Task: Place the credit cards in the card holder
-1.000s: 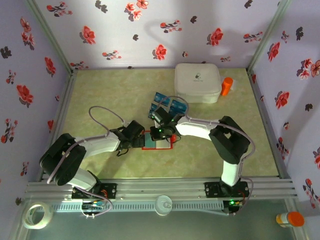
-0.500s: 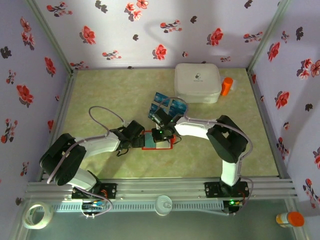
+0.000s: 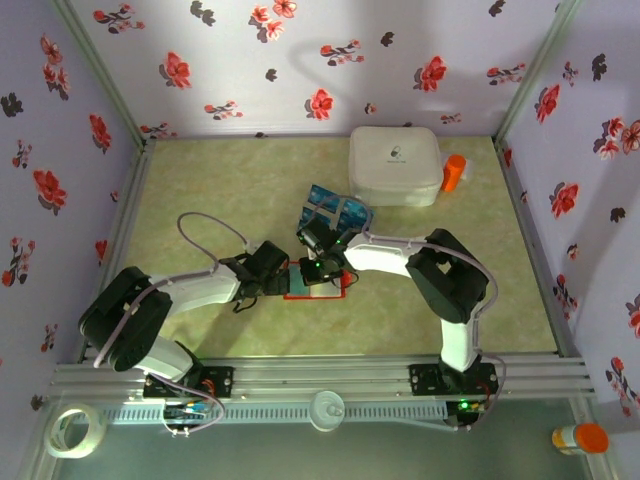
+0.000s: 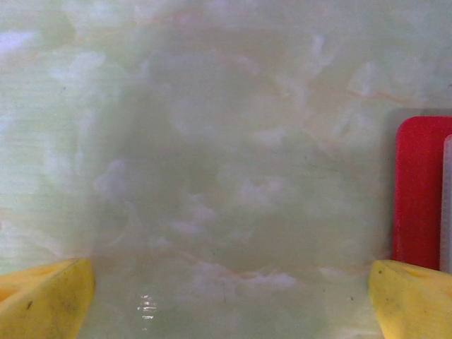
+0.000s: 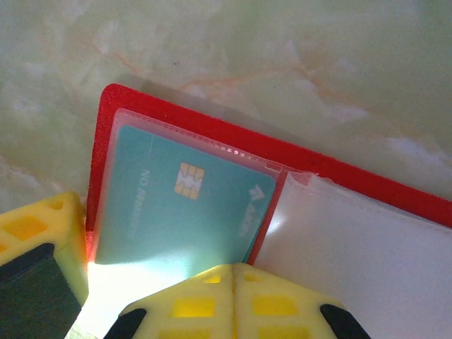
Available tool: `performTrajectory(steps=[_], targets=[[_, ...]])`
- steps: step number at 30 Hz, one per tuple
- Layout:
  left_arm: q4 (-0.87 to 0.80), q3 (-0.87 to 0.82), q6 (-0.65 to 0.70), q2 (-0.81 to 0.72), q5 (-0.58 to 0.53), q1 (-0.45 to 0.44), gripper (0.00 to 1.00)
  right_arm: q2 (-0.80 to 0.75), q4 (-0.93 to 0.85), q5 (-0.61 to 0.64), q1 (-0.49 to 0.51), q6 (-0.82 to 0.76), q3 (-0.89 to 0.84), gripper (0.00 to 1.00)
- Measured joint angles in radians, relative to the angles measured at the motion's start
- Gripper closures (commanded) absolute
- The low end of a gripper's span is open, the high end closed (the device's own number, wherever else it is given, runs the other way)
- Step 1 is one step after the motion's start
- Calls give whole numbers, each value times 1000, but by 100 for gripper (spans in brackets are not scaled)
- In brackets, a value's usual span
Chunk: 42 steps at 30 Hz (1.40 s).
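Right end effector (image 5: pixel 233 279) lowered slightly, clenched; left end effector (image 4: pixel 226 296) released; one card (image 5: pixel 176 205) in one holder (image 5: pixel 353 176).

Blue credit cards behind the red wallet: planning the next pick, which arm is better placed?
Likely right: the right gripper is nearest the thin blue credit cards; the open left gripper sits beside the red folding wallet.

Lilac walls (image 3: pixel 300 60) printed with red and black flowers enclose 3 sides of a pale green marbled tabletop (image 3: pixel 200 190). A metal rail (image 3: pixel 380 378) spans the lower frame.
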Motion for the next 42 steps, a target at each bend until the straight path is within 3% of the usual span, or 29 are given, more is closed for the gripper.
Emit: performTrajectory(steps=[14, 30, 42], targets=[[-24, -31, 0, -193, 48, 163, 0, -6, 19, 0, 2, 27, -13, 91], [-36, -31, 0, -207, 111, 169, 0, -20, 62, -8, 37, 79, -32, 88], [-48, 31, -9, -202, 164, 129, 0, -203, 8, 42, -33, 48, -90, 86]])
